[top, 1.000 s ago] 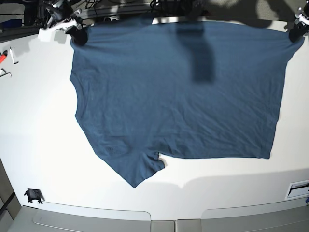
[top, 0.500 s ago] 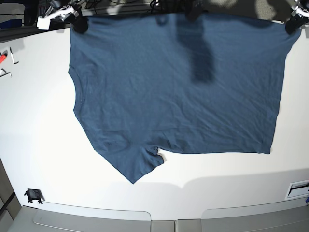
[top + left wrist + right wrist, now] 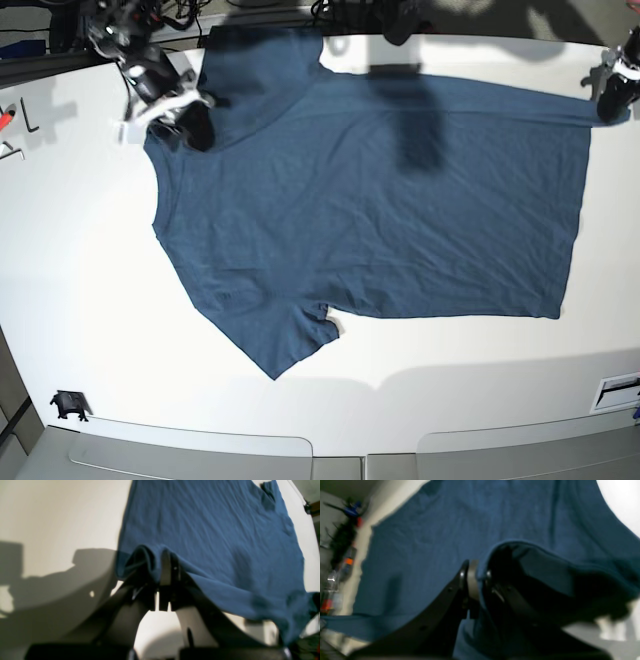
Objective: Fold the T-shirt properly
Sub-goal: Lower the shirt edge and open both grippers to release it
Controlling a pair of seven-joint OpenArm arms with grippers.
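Note:
The dark blue T-shirt [image 3: 380,210] lies spread on the white table [image 3: 80,260], with one sleeve pointing to the front left and another part reaching the back edge. My right gripper [image 3: 190,125] stands at the shirt's back left corner. In the right wrist view this gripper [image 3: 476,572] is shut on a fold of the T-shirt [image 3: 432,542]. My left gripper [image 3: 610,100] holds the back right corner. Its wrist view shows the gripper [image 3: 162,555] shut on a bunched edge of the T-shirt [image 3: 212,530].
A small black object [image 3: 68,404] sits at the table's front left. A red-tipped tool [image 3: 8,115] lies at the far left edge. A white label [image 3: 618,390] is at the front right. Grey trays [image 3: 190,455] run along the front.
Both grippers have come forward from the back edge with the shirt's corners. The right gripper moved furthest, forward and inward, and the shirt's back edge now lies lower on the table.

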